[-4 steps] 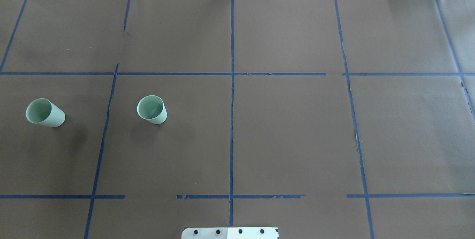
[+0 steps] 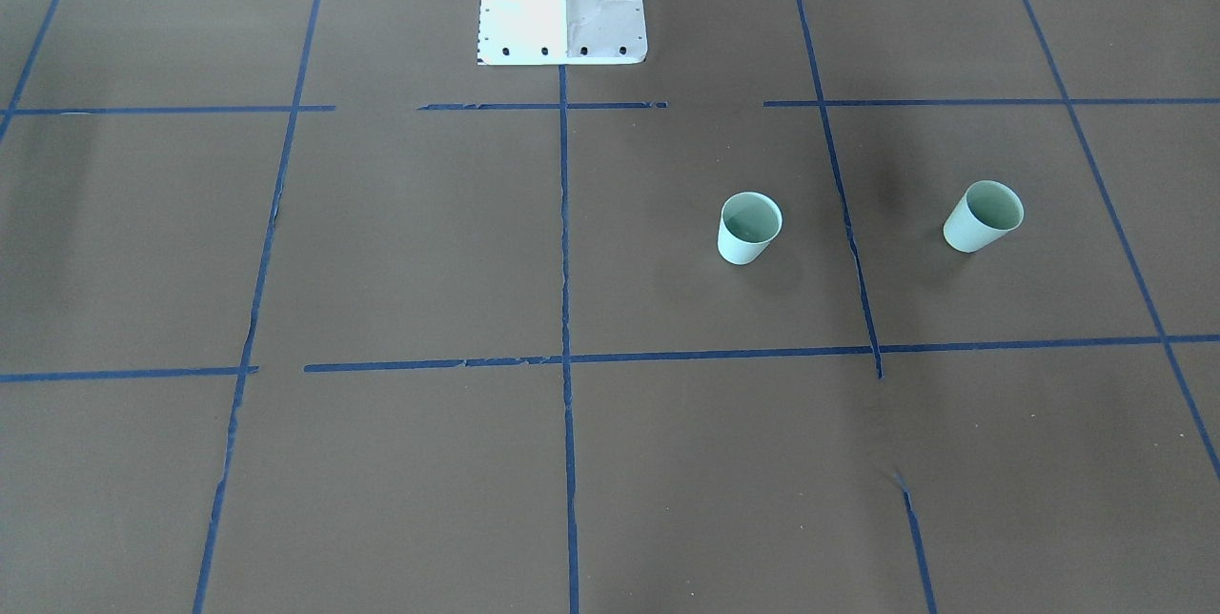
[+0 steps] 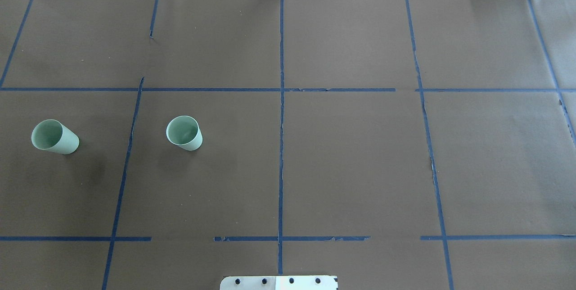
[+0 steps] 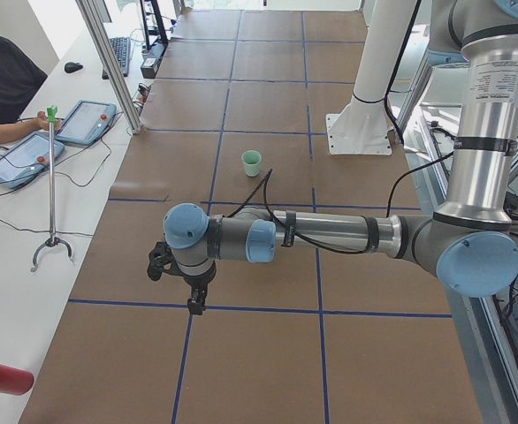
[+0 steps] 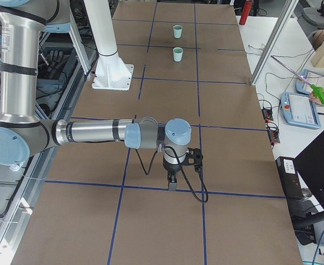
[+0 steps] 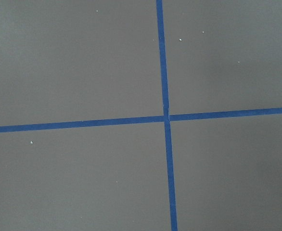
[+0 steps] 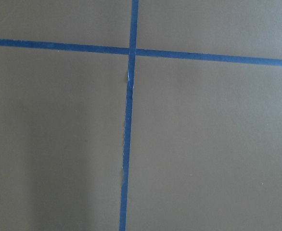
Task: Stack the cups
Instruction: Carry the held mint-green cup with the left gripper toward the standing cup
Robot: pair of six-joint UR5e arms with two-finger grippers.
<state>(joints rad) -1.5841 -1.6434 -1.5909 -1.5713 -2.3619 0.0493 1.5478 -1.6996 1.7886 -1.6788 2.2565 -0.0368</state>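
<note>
Where matte brown paper (image 3: 351, 164) lies, two smooth tapered cups (image 3: 184, 133) (image 3: 55, 137) stand apart.

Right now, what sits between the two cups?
Nothing solid: in the overhead view, only bare brown paper and one blue tape line separate the outer cup from the inner cup.

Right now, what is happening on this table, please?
Nothing is handled yet. The two small pale mint-green tapered cups stand upright and apart on the brown paper table, on the robot's left side. The left gripper and right gripper hang over bare paper, touching neither; whether they are open, I cannot tell.
</note>
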